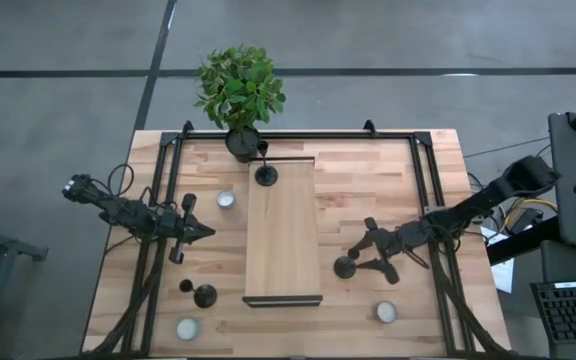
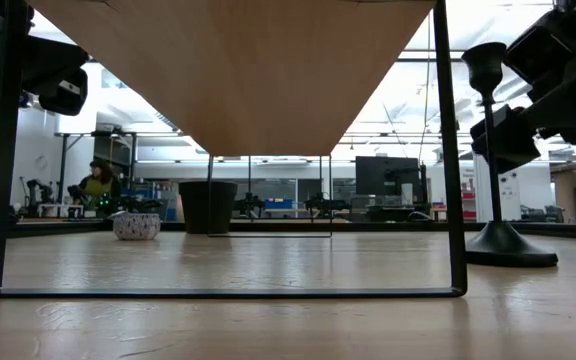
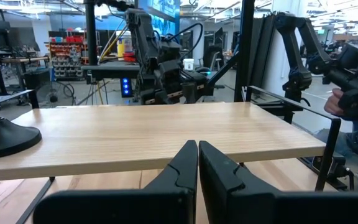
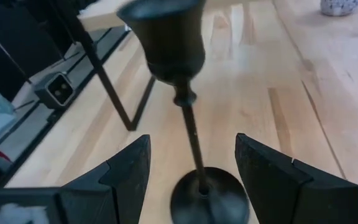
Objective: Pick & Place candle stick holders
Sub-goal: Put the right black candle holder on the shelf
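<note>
Jaws of the right gripper (image 4: 191, 180) stand wide, straddling the stem of a candle stick holder (image 4: 188, 93) on the table beside the raised board (image 1: 282, 235); left gripper (image 3: 197, 171) waits, jaws closed and empty. By appearance one holder (image 1: 266, 175) is placed on the board; two others remain on the table.

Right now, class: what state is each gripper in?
Left gripper: shut, holding nothing.
Right gripper: open, fingers either side of a candle stick holder, not gripping it.
</note>
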{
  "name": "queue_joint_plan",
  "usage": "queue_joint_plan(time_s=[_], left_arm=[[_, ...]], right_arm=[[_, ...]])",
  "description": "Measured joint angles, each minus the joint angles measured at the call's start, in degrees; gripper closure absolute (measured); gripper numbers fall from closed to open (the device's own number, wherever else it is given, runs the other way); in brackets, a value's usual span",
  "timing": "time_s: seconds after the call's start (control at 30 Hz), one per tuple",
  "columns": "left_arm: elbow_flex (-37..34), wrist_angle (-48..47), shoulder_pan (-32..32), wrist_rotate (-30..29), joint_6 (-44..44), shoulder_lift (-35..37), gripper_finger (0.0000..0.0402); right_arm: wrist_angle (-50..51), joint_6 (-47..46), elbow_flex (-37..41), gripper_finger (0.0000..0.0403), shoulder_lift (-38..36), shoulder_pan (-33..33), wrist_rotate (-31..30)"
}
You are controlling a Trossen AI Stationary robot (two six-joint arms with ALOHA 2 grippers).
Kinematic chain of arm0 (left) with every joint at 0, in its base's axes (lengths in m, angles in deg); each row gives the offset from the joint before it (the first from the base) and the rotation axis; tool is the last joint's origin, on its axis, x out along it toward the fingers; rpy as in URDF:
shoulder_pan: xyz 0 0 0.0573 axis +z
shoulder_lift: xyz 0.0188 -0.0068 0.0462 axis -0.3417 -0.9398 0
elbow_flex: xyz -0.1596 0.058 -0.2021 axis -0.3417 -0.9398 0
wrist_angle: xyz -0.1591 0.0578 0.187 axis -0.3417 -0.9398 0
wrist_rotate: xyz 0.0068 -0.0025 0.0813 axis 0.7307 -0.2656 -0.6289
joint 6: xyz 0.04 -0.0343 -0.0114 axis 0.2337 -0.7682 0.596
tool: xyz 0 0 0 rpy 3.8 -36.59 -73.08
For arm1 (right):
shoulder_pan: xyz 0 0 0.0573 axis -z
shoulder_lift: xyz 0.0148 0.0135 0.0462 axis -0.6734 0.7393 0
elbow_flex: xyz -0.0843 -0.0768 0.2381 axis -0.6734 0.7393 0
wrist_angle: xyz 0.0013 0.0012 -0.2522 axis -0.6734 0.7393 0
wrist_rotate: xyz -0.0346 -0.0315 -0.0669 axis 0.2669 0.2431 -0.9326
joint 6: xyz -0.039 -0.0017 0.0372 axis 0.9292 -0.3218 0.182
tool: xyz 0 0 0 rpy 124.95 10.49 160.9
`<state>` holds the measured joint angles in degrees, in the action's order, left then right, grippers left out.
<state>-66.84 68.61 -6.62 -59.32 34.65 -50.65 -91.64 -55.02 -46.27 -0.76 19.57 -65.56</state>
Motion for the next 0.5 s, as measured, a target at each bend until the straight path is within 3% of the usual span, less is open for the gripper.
queue_joint_plan(time_s=[0.5], left_arm=[[0.0,0.0,0.0,0.0,0.0,0.0,0.0388]], right_arm=[[-10.1,3.1,-0.1,0.0199,5.8,0.0,-1.9]])
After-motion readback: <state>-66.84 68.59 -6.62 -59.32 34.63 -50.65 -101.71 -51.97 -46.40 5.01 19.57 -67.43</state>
